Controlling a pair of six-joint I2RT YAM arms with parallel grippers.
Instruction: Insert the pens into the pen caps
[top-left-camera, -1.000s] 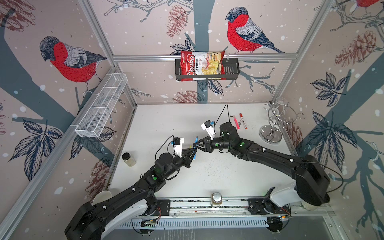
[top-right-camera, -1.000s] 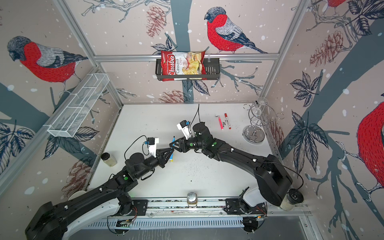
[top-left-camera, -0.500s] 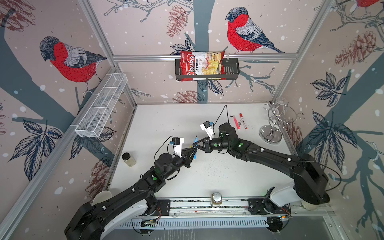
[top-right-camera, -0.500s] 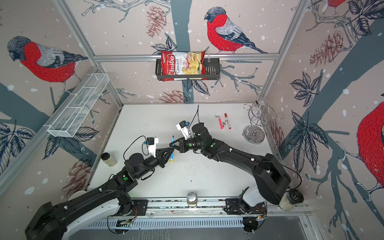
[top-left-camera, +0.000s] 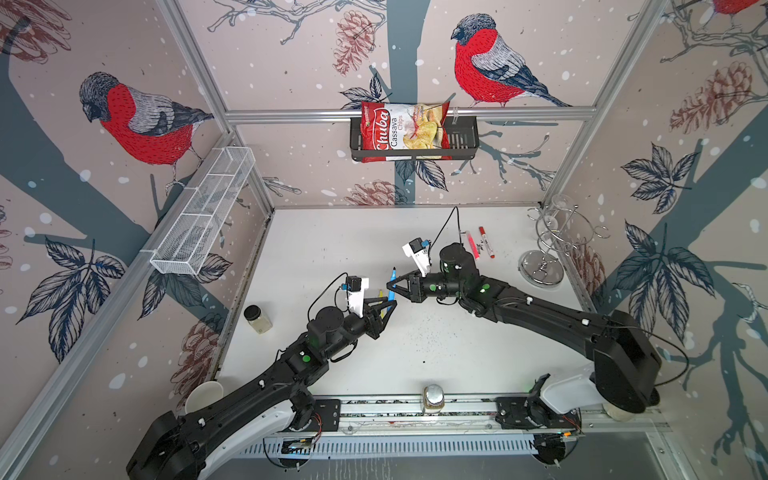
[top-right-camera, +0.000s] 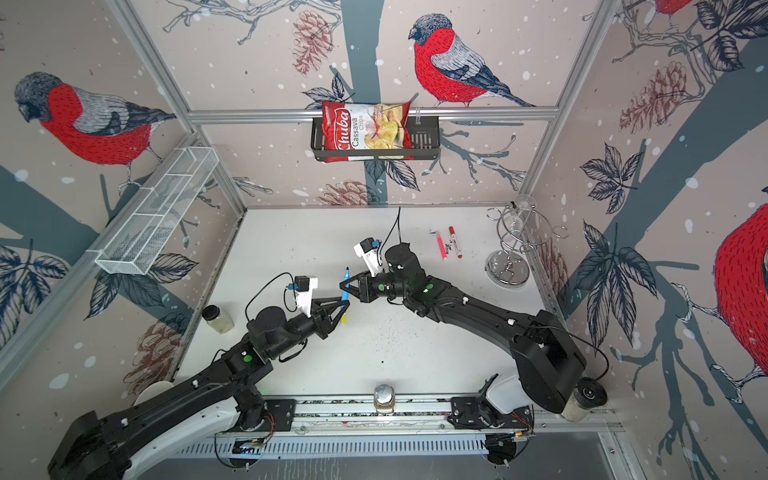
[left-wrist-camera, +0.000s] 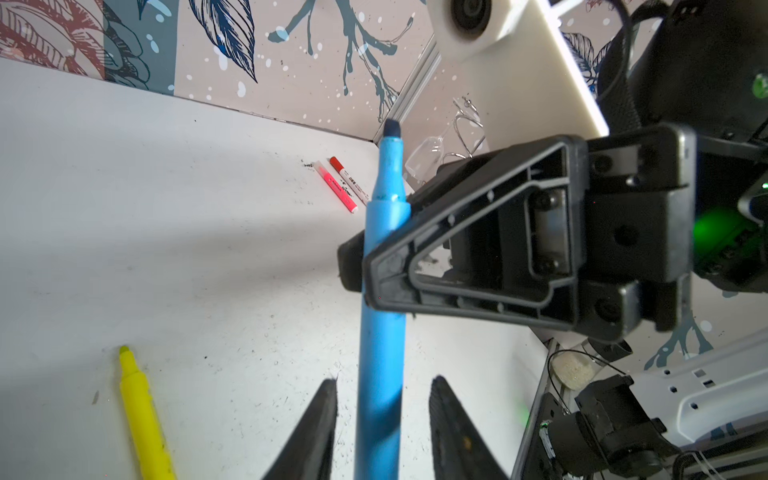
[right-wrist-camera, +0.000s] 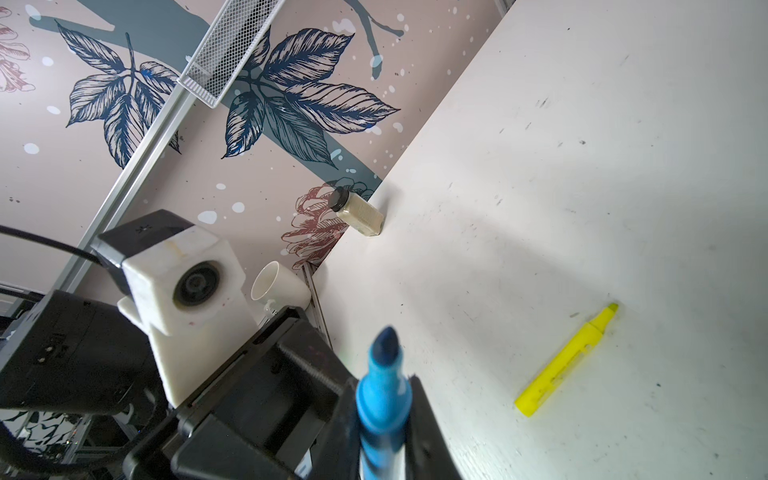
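A: Left gripper (left-wrist-camera: 384, 380) status?

B: Jaws apart, straddling the tail of the blue marker (left-wrist-camera: 380, 332). There's a gap on each side, so no grip. The yellow marker (left-wrist-camera: 143, 411) lies flat on the table (left-wrist-camera: 208, 257) just beside it, tip bare.

A: So who holds the blue one?

B: The right gripper (right-wrist-camera: 382, 386), clamped across the barrel. Long axis: tail toward the left gripper, bare dark tip pointing away from it, past the right jaws.

A: Anything further right?

B: The pink marker (top-left-camera: 470, 245) and the white marker (top-left-camera: 487, 243) lie side by side near the glass rack (top-left-camera: 544, 249), well apart from both arms. Both look capped.

A: Loose caps?

B: Can't find one in any view.

A: Next move?

B: My read: the cap goes on from the tip end. The left arm is free, but the tip faces away from it. Either it reaches past, or the right arm re-aims.
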